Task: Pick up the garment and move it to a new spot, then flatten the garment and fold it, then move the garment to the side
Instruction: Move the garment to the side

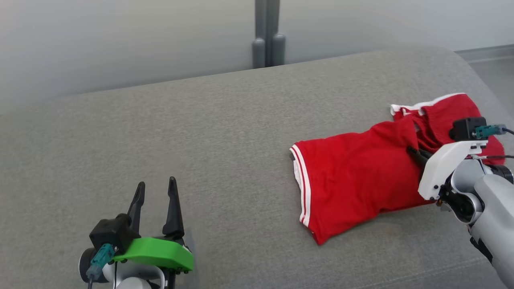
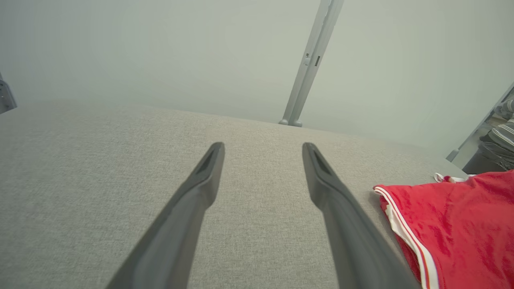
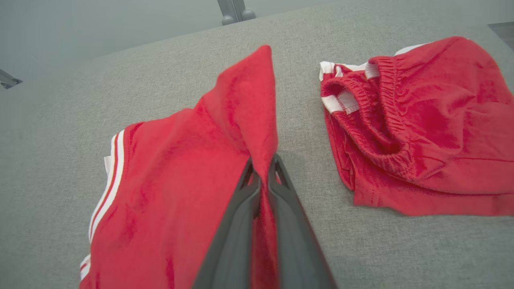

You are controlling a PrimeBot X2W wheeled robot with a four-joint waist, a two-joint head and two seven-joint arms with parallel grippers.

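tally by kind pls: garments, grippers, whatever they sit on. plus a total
red shorts: 2
grippers: 2 (left gripper open, right gripper shut on a fold of one pair of shorts)
grey cushion underneath: 1
total: 5

— What colour are the shorts (image 1: 353, 180)?
— Bright red, with white stripes along the hem and white trim at the waistband.
— And under them?
— The cushion (image 1: 221, 140) is a plain grey weave. The wall (image 1: 120, 40) is pale grey, the post (image 1: 268, 36) a darker grey.
— The tools?
— Dark grey fingers (image 2: 192, 208) on both. The left tool (image 1: 156, 181) has a bright green cover (image 1: 160, 253), the right tool (image 3: 263, 164) a white cover (image 1: 445, 164). Each carries a teal plug (image 1: 102, 257).
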